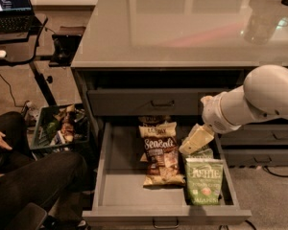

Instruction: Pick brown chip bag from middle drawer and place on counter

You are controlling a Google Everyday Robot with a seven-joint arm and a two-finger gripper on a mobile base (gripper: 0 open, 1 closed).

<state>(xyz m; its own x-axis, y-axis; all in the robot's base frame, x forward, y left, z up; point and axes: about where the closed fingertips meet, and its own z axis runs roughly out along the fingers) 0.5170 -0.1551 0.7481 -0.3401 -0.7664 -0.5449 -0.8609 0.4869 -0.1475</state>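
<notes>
The brown chip bag [161,153] lies flat in the open middle drawer [120,188], left of centre, with "Sea Salt" lettering showing. My gripper [196,140] hangs from the white arm [259,99] on the right. It sits just right of the brown bag's upper part, above a green Kettle bag [204,180]. It is apart from the brown bag. The counter [182,28] spans the top of the view, glossy and reflective.
A second green bag [201,152] lies partly under the gripper. A bin of snacks [60,127] stands left of the drawer. A black laptop desk [14,28] is at the upper left. A person's legs [33,176] are at the lower left. Narrower closed drawers [269,138] are at right.
</notes>
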